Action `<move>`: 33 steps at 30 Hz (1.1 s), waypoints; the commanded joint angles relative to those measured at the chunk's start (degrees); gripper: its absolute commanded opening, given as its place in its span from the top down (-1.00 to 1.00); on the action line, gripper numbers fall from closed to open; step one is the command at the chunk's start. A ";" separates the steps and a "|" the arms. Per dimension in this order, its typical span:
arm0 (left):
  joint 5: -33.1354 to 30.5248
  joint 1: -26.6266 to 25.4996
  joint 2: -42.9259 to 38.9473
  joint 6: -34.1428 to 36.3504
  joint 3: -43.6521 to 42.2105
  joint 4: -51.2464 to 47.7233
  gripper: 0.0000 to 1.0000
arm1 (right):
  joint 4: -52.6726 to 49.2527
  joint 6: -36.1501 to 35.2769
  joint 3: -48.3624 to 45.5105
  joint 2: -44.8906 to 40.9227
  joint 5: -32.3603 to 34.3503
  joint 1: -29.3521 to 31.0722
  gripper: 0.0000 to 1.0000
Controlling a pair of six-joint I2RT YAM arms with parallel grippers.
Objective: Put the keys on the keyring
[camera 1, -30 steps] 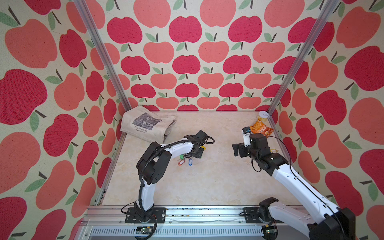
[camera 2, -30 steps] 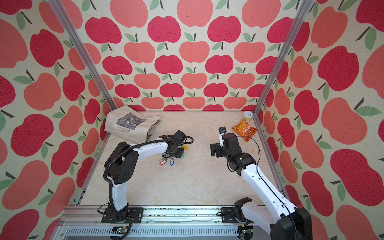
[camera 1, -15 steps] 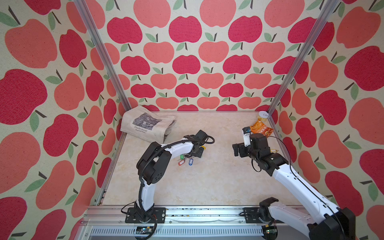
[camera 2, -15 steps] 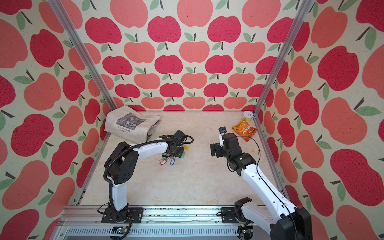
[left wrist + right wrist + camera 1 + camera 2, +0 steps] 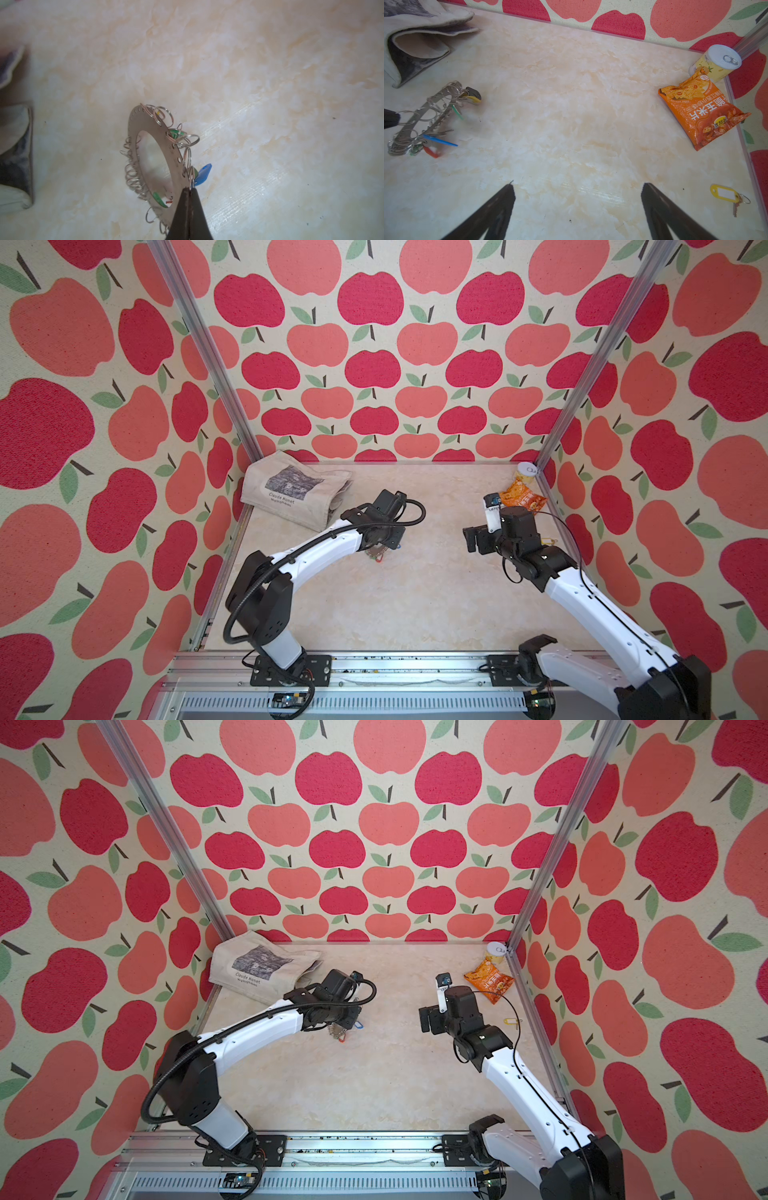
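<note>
Left wrist view gives the grip plainly: the left gripper (image 5: 188,188) has its black jaws pressed together on a small wire loop at the rim of the keyring (image 5: 173,154). This is a large flat grey metal ring plate with a wide round hole, standing tilted above the pale marbled table (image 5: 270,83). A blue plastic tag (image 5: 203,174) and a green plastic tag (image 5: 175,133) hang just beside that rim. In both top views the pinch is hidden under the arm's wrist, and only the keyring's lower edge (image 5: 337,1031) shows. Right wrist view adds the right gripper (image 5: 578,184), jaws wide apart with nothing between them, well apart from the keyring. Farther still from the keyring lie a loose key with a yellow oblong tag (image 5: 724,194), an orange snack bag (image 5: 699,112) and a yellow can (image 5: 716,64).
</note>
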 commanded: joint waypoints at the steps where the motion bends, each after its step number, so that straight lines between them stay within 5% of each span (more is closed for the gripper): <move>1: 9.89 -0.49 -8.51 9.62 -2.41 4.82 1.00 | 3.21 -1.77 2.65 0.47 -4.72 0.46 -0.98; 7: 18.92 -0.14 -15.72 16.90 -2.18 2.49 1.00 | 6.45 -2.51 5.33 -0.04 -16.61 0.51 -0.98; 19: 29.55 0.21 -22.48 20.33 -1.57 6.71 1.00 | 14.74 -5.04 7.14 -4.91 -45.08 3.71 -0.90; 27: 22.92 0.08 -20.01 15.23 -4.97 3.38 1.00 | 15.80 -1.10 1.71 -3.53 -37.50 5.20 -0.90; 30: 17.67 -1.16 -19.01 7.35 -5.82 -0.25 0.75 | 16.53 3.22 -2.23 -1.82 -34.57 7.08 -0.89; 33: 10.35 -3.21 -18.69 -0.20 -8.17 -4.29 0.21 | 13.33 3.00 -4.45 -0.36 -27.32 11.77 -0.94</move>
